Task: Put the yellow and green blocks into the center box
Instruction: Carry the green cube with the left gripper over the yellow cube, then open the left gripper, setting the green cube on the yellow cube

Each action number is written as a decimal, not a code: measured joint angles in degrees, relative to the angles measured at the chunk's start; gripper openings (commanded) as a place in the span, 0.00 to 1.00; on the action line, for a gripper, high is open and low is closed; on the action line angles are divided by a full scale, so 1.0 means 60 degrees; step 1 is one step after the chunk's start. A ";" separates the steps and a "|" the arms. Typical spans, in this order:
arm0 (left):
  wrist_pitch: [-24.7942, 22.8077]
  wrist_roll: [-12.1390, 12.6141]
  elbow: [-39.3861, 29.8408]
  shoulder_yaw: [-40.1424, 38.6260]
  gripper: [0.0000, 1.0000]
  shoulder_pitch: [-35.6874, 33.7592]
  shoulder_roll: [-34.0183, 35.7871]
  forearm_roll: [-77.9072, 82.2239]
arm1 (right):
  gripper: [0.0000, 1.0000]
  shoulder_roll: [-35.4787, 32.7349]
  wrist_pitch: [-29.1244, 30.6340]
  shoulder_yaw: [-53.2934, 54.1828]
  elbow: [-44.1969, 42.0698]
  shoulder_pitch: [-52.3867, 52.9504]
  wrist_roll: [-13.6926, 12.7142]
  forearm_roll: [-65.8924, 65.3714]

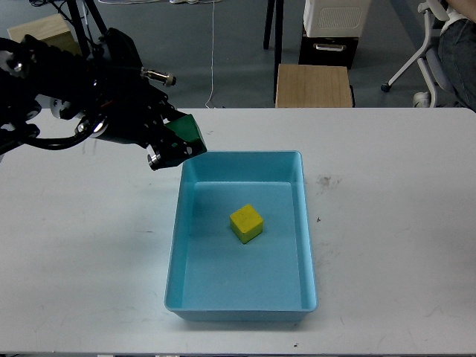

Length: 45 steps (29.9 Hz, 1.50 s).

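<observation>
The small dark green cube (pixel 187 134) is pinched in the left gripper (pixel 178 145), held high above the far-left corner of the shallow light blue plastic tray (pixel 242 306), where the small bright yellow cube (pixel 246 223) already sits near the middle. To finish well, the gripper should probably carry the green cube further in over the tray's floor, clear of the rim and the yellow cube, lower it, then let go. The tray rests on a plain white counter (pixel 394 223). Beyond are a tan wooden box (pixel 313 85), grey floor and an office chair (pixel 428 44). The right gripper is not visible.
</observation>
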 measured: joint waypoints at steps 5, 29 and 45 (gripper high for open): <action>-0.0007 0.0000 0.1014 0.0203 0.16 0.0074 -0.1782 0.0128 | 0.99 -0.0075 -0.0001 0.0434 -0.0039 -0.0185 0.0001 -0.0007; -0.0007 0.0001 0.2622 0.1536 0.37 0.0747 -0.3759 0.0178 | 0.99 -0.0033 -0.0072 0.0549 -0.0196 -0.0589 0.0030 0.0000; -0.0007 0.0002 0.2656 0.1042 1.00 0.1074 -0.3703 -0.0085 | 0.99 0.0049 -0.0072 0.0533 -0.0189 -0.0592 0.0030 -0.0001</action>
